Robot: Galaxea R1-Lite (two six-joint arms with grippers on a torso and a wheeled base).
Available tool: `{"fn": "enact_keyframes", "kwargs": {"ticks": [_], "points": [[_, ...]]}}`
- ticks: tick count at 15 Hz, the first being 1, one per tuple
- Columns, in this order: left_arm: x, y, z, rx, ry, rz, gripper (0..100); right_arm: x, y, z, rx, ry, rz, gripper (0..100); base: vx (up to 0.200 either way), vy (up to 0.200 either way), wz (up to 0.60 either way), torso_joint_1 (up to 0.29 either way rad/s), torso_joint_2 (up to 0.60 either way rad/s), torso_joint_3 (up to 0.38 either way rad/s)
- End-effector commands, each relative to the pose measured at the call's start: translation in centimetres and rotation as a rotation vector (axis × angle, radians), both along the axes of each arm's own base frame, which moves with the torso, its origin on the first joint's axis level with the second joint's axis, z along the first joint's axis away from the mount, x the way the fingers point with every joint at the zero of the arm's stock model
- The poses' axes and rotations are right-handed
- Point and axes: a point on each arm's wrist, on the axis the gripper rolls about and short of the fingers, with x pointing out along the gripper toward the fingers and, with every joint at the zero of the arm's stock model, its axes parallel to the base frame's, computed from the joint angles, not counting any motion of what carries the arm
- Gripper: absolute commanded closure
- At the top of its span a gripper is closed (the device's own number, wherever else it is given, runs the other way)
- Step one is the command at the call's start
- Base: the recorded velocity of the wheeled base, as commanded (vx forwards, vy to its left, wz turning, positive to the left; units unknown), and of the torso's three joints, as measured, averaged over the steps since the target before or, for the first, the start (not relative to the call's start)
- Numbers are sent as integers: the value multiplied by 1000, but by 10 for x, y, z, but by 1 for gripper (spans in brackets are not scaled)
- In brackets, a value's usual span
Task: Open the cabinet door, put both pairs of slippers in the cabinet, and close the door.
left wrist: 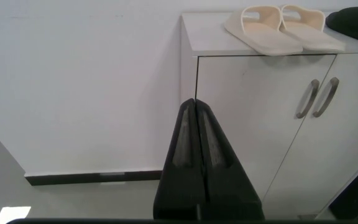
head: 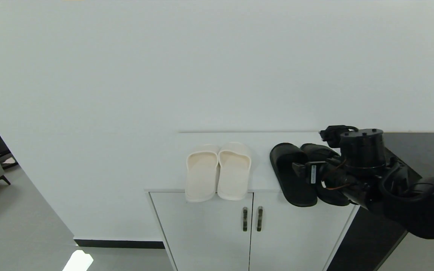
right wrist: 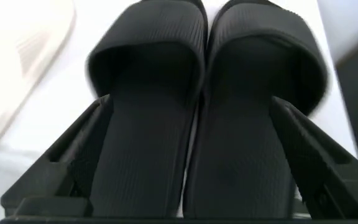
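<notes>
- Right gripper [right wrist: 191, 106]: we log the jaws as spread wide, one finger over each slipper of the black pair. Nothing is clamped, and we cannot tell whether the fingers touch the rubber.
- Black pair: lying side by side on the right part of the cabinet top [head: 262, 177], heels overhanging the front edge. Risk: a squeeze from the sides could buckle the soft soles, so that one slipper rides over the other and slides out. A nudge could also tip the overhanging heels off the edge.
- Left gripper [left wrist: 195, 109]: fingers pressed together and holding nothing, low in front of the cabinet's left side.
- Cabinet doors [head: 202, 229]: both shut. Risk: if the pair is lifted now, we judge that the opening would fall to the left arm alone.
- Door handles [head: 245, 219]: two, just beside each other at the centre seam. Risk: the left jaws could catch both handles, or the wrong one.
- White pair of slippers [head: 219, 171]: on the top, near the black pair, heels also over the edge. Risk: a swinging arm or a lifted slipper could sweep it off.
</notes>
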Motion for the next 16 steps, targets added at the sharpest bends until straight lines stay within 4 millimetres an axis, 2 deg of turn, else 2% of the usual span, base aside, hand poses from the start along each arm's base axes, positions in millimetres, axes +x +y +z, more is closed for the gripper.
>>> {"fn": "enact_keyframes", "kwargs": {"ticks": [1,5,8,11,15,16], "points": [[0,0,0,0,0,0,100,18,7,-15,-19,27,-15,0,0,0,0,0,0,0],[0,0,0,-2,0,0,100,50,1,-27,-29,25,-99,0,0,0,0,0,0,0],[0,0,0,-2,0,0,100,71,3,-34,-11,-7,-118,0,0,0,0,0,0,0],[0,0,0,-2,0,0,100,82,8,-37,1,-28,-119,0,0,0,0,0,0,0],[0,0,0,-2,0,0,100,86,10,-37,6,-38,-121,0,0,0,0,0,0,0],[0,0,0,-2,0,0,100,86,10,-36,5,-41,-122,100,0,0,0,0,0,0]]}}
